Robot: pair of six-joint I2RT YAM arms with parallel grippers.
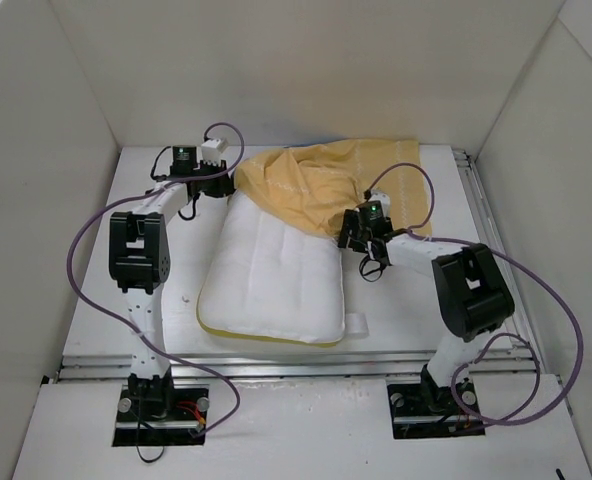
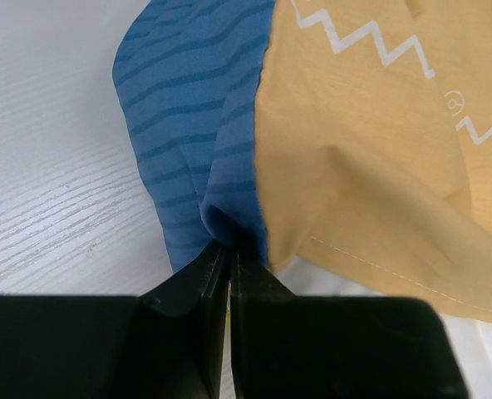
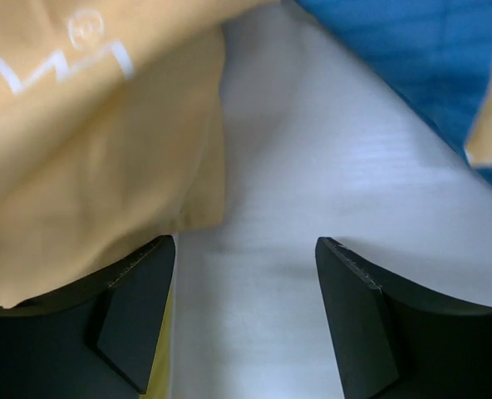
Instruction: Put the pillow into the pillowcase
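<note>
Starting at the bottom of the top view: the pillow (image 1: pixel 276 285) lies on the desk (image 1: pixel 181 300) between my two arms, and its near end, yellow piping and all, is bare. I judge the job under halfway, since only the far end is tucked beneath the pillowcase (image 1: pixel 316 180) and most of the white quilting lies outside.

Moving up the frame, the left tool (image 2: pixel 228 245) is pinched tight on the pillowcase's mouth, with blue striped and yellow cloth bunched at its tips. The right tool (image 3: pixel 246 249) is spread wide and holds nothing. Bare desk shows between its fingers, and yellow cloth drapes over the one on the left of the frame.

Farther off, the pillowcase is crumpled toward the upper middle of the frame, close to the back wall (image 1: pixel 276 70). I'd say there's little room to push the pillow forward. There's bare desk at lower left, so drawing the pillowcase toward me looks easier.
</note>
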